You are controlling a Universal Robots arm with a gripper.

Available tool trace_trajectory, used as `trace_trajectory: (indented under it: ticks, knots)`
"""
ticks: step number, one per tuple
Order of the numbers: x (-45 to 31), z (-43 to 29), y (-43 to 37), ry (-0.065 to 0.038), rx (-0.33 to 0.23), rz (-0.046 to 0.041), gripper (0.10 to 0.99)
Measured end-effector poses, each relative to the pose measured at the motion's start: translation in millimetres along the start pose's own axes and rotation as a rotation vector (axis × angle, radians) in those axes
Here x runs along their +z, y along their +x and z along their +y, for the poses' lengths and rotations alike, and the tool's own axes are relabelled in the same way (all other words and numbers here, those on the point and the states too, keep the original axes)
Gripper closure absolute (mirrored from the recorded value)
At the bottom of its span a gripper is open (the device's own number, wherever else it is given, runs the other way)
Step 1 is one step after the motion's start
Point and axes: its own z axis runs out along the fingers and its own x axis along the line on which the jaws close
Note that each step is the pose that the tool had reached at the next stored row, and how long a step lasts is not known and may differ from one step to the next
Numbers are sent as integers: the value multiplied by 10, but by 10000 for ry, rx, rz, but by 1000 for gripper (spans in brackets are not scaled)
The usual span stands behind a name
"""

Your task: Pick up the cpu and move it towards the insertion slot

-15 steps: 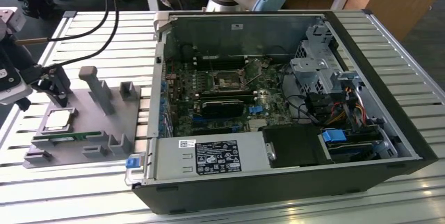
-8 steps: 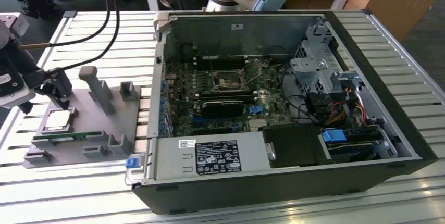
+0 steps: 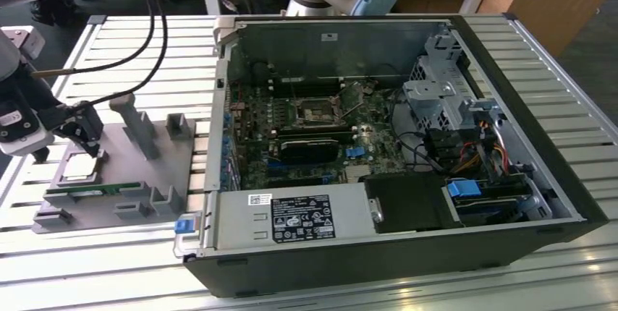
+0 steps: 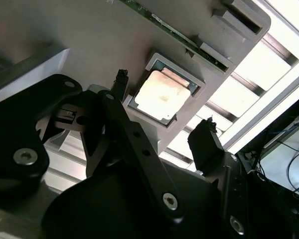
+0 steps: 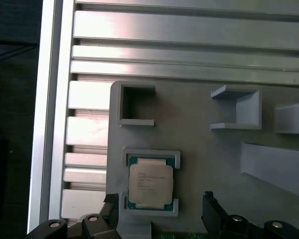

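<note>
My hand [image 5: 159, 198] points down over the cpu [image 5: 150, 185] in its grey holder [image 5: 214, 169], fingers [image 5: 211, 206] spread apart on either side of it.

The cpu [image 5: 150, 185] lies in a grey holder [image 5: 209, 149], the tool [image 5: 159, 203] fingers spread either side.

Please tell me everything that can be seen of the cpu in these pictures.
The cpu is a thin square chip: a pale silvery metal lid with faint print, on a green board whose edge shows around it. It lies flat in a shallow nest of the grey holder plate, between two raised lips. The open gripper hangs over it, one finger at each side, not touching it.
</note>
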Motion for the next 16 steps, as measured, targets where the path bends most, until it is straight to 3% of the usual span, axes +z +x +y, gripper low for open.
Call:
trace_trajectory:
  ticks: [10,16]
  knots:
    - [165,-6,13,-1,0,0,325]
    - [199,-1,24,0,0,1,333]
